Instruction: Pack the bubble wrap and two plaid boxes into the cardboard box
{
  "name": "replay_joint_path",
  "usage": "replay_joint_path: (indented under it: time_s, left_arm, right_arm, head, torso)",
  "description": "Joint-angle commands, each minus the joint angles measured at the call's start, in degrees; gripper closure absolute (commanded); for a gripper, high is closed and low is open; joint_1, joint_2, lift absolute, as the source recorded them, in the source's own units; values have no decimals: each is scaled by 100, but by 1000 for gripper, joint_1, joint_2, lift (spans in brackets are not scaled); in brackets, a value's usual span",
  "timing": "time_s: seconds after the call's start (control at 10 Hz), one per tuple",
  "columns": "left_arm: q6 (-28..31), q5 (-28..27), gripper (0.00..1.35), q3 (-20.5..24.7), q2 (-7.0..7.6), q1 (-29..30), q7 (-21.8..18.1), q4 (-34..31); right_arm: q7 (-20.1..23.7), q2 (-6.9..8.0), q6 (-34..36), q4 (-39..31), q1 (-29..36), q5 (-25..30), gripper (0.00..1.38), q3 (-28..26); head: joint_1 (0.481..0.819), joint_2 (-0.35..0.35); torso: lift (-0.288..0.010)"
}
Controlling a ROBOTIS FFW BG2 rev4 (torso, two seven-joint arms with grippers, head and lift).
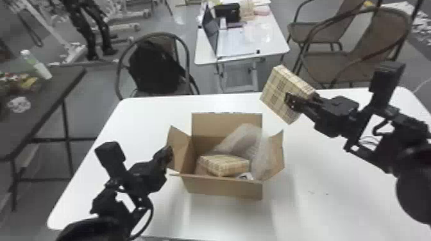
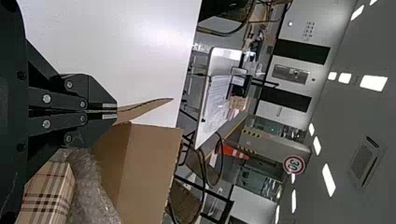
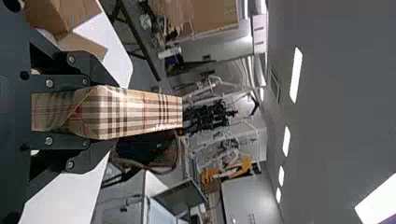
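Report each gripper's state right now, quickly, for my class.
Left gripper: closed at a cardboard flap; whether pinching it, unclear.
Right gripper: closed on a plaid box.

Grey floor (image 1: pixel 208 80) — woven chairs (image 1: pixel 362 61)

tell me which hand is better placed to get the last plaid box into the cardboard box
Right, most likely: the right hand grips the raised plaid box, to the right of the cardboard box, while the left hand is at the left flap.

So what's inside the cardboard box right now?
In the cardboard box: one plaid box and bubble wrap. Whatever lies beneath them is mostly covered.
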Motion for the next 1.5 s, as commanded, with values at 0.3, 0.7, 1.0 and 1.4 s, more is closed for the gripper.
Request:
replay_joint_path:
  time_s: [0.3,0.7,1.0,1.4]
  left_arm:
    - [3,-30,1191,-22,-15,-41,0,29]
    - [3,-56,1191,-49,-15,-76,0,73]
    - [3,-56,1191,-57,-15,-68,0,73]
    - [3,-91,1191,-66,-15,-68,0,64]
  right_arm:
    - [497,-70,318,995,-896,-372,904,1370]
    - [1209,62,283,1927,-1230,-451,903,1651]
    - [1139,62,-7,2401,-1142,-1672,904,1757]
    - [1033,97,195,2630,-1134,-2534,219,1897]
  head:
    - [695,339]
    - [695,350]
    - [695,350]
    - [695,350]
  torso:
    - [-90]
    - [-90]
    - [-90]
    - [-90]
